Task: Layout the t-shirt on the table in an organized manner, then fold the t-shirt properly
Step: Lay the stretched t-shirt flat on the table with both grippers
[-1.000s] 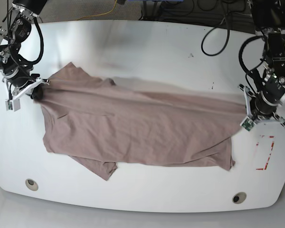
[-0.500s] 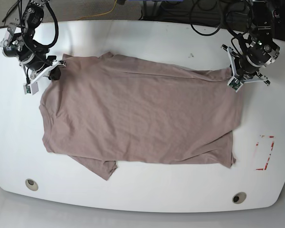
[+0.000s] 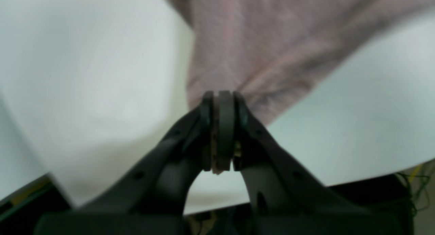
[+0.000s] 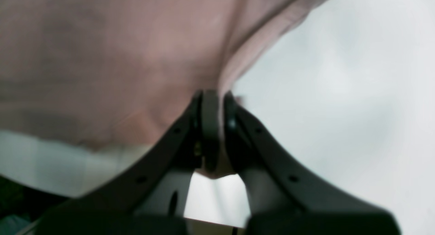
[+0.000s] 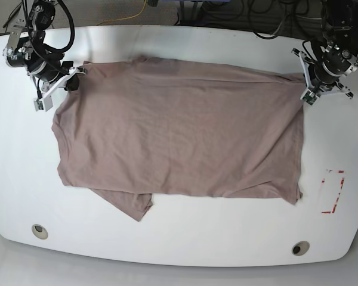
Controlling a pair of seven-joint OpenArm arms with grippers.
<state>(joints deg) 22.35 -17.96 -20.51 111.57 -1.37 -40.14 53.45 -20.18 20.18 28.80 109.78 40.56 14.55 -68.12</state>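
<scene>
the t-shirt (image 5: 179, 128) lies spread wide across the far half of the white surface (image 5: 185, 238), mostly flat, with one sleeve (image 5: 128, 205) poking out from under its near edge toward the side my right arm works. my right gripper (image 5: 71, 77) is clamped on the shirt's far corner at that side; in my right wrist view the jaws are pressed together with a fold of the mauve cloth pinched between them. my left gripper (image 5: 306, 88) is clamped on the opposite far corner, and my left wrist view shows the same: jaws tight, a thin bit of fabric caught between the pads, the cloth fanning out from the pinch over the surface. both wrist views are blurred. the far hem runs fairly straight between my two grips. a red tape rectangle (image 5: 333, 190) sits near the shirt's near corner on my left side, just apart from it. two round holes (image 5: 40, 231) sit near the front edge.
</scene>
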